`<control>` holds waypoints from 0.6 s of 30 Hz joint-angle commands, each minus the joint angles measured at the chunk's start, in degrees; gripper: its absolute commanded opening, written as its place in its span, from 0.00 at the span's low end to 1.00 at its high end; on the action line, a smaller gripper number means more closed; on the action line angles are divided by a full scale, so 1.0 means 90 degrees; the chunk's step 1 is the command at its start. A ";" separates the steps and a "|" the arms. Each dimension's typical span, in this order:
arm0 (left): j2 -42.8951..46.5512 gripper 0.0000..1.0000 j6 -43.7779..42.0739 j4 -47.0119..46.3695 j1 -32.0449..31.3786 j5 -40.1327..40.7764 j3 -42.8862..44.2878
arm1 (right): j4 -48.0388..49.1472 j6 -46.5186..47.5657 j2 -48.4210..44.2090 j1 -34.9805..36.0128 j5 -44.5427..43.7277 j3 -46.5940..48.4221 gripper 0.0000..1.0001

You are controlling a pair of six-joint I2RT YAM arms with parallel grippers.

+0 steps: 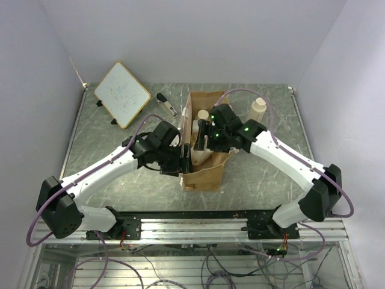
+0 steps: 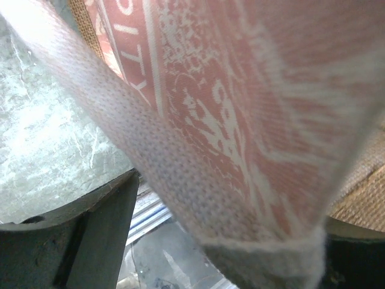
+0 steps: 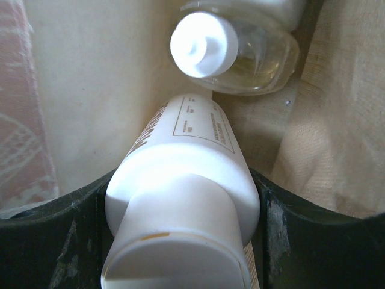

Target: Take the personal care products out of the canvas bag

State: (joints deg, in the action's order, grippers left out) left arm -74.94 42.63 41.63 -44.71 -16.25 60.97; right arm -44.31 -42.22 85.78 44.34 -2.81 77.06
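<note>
The canvas bag (image 1: pixel 204 176) stands mid-table, tan with cream straps. My right gripper (image 1: pixel 203 135) reaches into it. In the right wrist view the gripper (image 3: pixel 180 198) is shut on a white bottle (image 3: pixel 180 174) with a broad white cap, one dark finger on each side. A translucent yellowish bottle (image 3: pixel 252 54) with a white cap lies just beyond it on the bag's cream lining (image 3: pixel 337 120). My left gripper (image 1: pixel 182 158) is at the bag's left side. In the left wrist view its jaws (image 2: pixel 231 223) stand wide apart, with a cream strap (image 2: pixel 150 150) and red-printed fabric lying between them.
A cream bottle (image 1: pixel 257 109) with a round beige cap stands on the table right of the bag. A wood-framed whiteboard (image 1: pixel 122 93) lies at the back left, with a small black-and-silver tool (image 1: pixel 166 103) beside it. The table's far edge meets the wall.
</note>
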 commanded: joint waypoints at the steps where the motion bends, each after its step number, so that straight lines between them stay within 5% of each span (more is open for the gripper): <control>1: 0.0226 0.82 -0.0075 0.0381 -0.0008 0.0066 0.0279 | 0.0674 -0.0442 -0.0816 -0.0506 0.0842 0.0070 0.03; 18: 0.0542 0.88 -0.0268 0.0784 -0.0010 0.0545 0.0779 | 0.0370 -0.0617 -0.1091 -0.1197 0.1223 0.1339 0.02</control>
State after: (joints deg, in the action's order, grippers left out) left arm -72.20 42.04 46.11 -44.73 -13.67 64.93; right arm -44.88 -46.41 79.35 35.99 6.50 83.29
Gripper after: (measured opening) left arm 0.874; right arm 0.699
